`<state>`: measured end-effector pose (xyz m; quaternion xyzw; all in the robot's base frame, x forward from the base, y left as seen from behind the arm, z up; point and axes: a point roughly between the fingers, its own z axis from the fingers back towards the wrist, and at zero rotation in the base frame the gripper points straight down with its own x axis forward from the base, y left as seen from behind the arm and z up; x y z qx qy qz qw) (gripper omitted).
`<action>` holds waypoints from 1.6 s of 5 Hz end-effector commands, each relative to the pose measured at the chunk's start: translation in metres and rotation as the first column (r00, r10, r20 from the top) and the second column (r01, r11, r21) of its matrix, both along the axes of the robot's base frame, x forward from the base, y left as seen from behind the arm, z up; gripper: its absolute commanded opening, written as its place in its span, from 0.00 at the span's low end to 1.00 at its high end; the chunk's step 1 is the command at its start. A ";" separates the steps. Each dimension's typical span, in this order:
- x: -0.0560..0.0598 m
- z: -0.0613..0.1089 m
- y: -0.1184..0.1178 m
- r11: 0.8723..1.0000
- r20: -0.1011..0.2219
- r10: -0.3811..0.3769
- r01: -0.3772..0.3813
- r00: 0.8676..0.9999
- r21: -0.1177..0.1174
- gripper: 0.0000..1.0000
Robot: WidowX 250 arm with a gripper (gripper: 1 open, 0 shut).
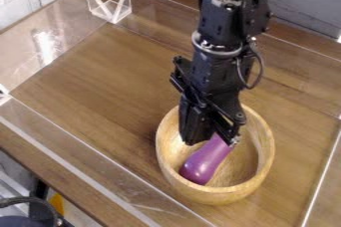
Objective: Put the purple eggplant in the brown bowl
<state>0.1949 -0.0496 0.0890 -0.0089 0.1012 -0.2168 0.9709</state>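
Eggplant [205, 161] lies in bowl [258, 175], upper end beneath or near the end effector [213, 134], whose grip I cannot tell from the view; judged best: if gripping, open low and gently, then lift straight up, avoiding rim and eggplant.

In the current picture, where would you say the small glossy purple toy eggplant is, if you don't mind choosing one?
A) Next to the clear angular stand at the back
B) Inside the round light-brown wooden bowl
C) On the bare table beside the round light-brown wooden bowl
B, since the purple eggplant lies in the hollow of the light-brown wooden bowl, with the rim around it.
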 end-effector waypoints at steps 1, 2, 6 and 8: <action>0.009 0.016 0.001 1.000 0.066 0.016 -0.016 0.998 -0.005 1.00; 0.009 0.017 0.002 1.000 0.063 0.019 -0.019 0.998 0.001 1.00; 0.035 0.060 0.036 0.986 0.197 0.155 -0.166 0.968 0.036 1.00; 0.063 0.054 0.048 0.982 0.246 0.169 -0.184 0.954 0.036 0.00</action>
